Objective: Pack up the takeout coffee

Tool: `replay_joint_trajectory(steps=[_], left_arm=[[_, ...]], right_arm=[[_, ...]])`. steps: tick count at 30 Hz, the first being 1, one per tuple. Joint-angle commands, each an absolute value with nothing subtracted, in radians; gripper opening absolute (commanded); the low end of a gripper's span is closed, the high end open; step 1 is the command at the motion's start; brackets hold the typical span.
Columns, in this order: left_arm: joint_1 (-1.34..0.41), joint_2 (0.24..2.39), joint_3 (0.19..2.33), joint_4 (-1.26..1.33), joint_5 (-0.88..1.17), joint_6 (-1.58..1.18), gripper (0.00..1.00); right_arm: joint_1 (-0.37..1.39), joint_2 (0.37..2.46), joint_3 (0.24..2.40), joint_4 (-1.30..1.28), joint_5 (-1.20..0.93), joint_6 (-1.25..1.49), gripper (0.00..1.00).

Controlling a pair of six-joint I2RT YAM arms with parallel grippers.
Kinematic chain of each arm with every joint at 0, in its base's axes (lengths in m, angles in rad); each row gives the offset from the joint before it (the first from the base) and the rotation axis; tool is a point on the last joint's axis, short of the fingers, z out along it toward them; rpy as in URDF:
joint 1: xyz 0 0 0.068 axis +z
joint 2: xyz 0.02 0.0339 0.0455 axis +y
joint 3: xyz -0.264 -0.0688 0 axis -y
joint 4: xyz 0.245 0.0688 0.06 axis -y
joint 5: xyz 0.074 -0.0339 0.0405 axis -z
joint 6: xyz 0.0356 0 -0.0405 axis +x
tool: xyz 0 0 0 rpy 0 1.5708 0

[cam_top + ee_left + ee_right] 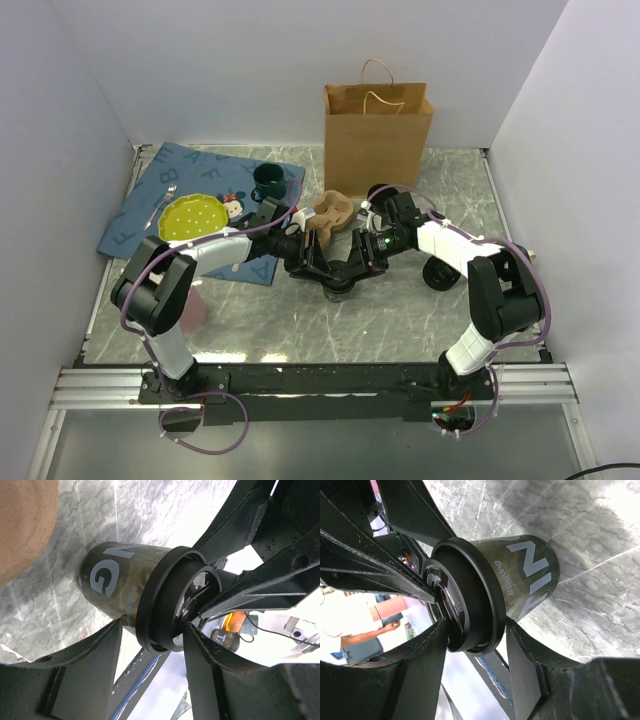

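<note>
Right gripper (477, 625) is clamping the small black-lidded see-through plastic cup (115, 585) on the grey marble worktop (600, 555); left gripper (152, 630) is straddling it, hold impossible to tell.

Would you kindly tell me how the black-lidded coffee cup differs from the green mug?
The cup is see-through smoky grey with pale lettering; the mug is plain dark green. The cup wears a black lid; the mug is open-topped. The cup stands on the marble table between the left hand and right hand; the mug sits on the blue mat, away from both. Both stand upright.
</note>
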State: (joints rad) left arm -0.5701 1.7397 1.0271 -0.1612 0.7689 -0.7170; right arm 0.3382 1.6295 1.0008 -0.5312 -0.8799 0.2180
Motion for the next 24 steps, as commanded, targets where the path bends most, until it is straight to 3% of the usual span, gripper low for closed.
replay_joint_trajectory(steps=[1,10,20,24], left_arm=[[-0.580,1.796,1.028,-0.137,0.692,-0.681,0.56],[-0.581,1.795,1.022,-0.169,0.635,-0.689,0.53],[-0.581,1.812,0.989,-0.250,0.515,-0.684,0.51],[-0.581,1.816,0.980,-0.252,0.506,-0.692,0.50]], right_arm=[[0.359,1.667,1.015,-0.548,-0.752,0.170,0.36],[0.371,1.693,1.051,-0.564,-0.742,0.187,0.36],[0.341,1.609,1.072,-0.564,-0.758,0.294,0.60],[0.318,1.576,1.088,-0.578,-0.776,0.307,0.64]])
